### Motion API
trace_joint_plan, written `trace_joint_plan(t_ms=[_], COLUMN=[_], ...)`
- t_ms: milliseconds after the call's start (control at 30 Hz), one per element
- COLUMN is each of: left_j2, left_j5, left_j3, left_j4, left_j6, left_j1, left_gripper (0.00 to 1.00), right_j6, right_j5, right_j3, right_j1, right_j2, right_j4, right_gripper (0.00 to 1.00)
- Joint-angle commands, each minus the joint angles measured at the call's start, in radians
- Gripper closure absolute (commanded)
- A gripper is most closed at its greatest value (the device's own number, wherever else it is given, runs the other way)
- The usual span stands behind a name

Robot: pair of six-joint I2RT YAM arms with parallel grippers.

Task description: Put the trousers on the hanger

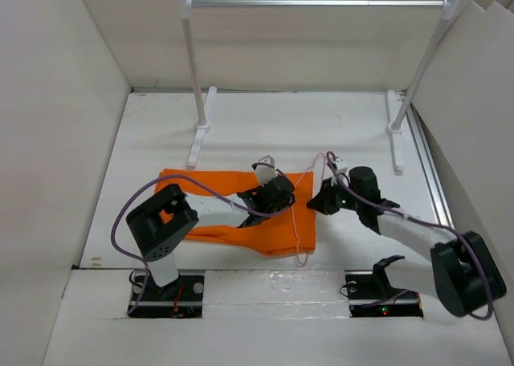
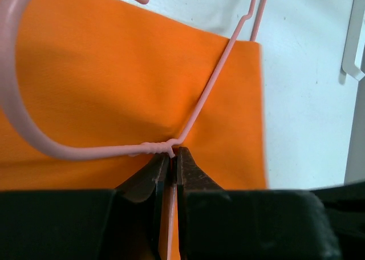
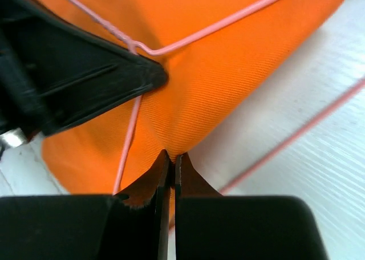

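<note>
I see the trousers [image 1: 277, 236] spread flat in front of the rail [image 1: 317, 3], nearer its left post. The hanger [image 2: 208, 89] lies across them. My left gripper [image 2: 173, 153] is clamped tight on the hanger's twisted neck. My right gripper [image 3: 170, 158] pinches a fold at the trousers' edge.

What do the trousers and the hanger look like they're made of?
Trousers: woven cloth, matte orange, probably a cotton-like twill; fine diagonal ribs show, and it tents up softly where pinched. Hanger: thin wire with a smooth pink coating, likely metal underneath; it is twisted around itself at the neck.
</note>
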Motion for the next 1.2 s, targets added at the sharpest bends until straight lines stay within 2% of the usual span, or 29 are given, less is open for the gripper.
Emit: trace_joint_plan(t_ms=[0,200,400,567,767,800,900,1167], left_j2=[-0.048,-0.114,-0.2,-0.267,-0.27,-0.272,-0.249,-0.252], left_j5=[-0.066,-0.091,-0.137,-0.161,-0.201,-0.226,-0.299,-0.279], left_j3=[-0.012,-0.084,-0.157,-0.187,-0.134,-0.122,-0.035,0.019], left_j4=[-0.072,-0.112,-0.167,-0.181,-0.207,-0.251,-0.345,-0.322], left_j6=[0.07,0.09,0.179,0.205,0.262,0.262,0.212,0.179], left_j1=[0.005,0.053,0.079,0.098,0.076,0.076,0.067,0.048], left_gripper=[1.0,1.0,1.0,1.0,1.0,1.0,1.0,1.0], right_j6=[-0.034,-0.151,-0.249,-0.297,-0.324,-0.327,-0.329,-0.352], right_j5=[-0.027,-0.061,-0.116,-0.124,-0.107,-0.104,-0.082,-0.059], right_j3=[0.02,0.066,0.091,0.114,0.119,0.125,0.125,0.093], right_j1=[-0.068,-0.267,-0.482,-0.493,-0.529,-0.529,-0.539,-0.539], right_j2=[-0.183,-0.342,-0.385,-0.298,-0.209,-0.172,-0.118,-0.092], right_j4=[-0.116,-0.417,-0.495,-0.495,-0.417,-0.407,-0.378,-0.382], right_gripper=[1.0,1.0,1.0,1.0,1.0,1.0,1.0,1.0])
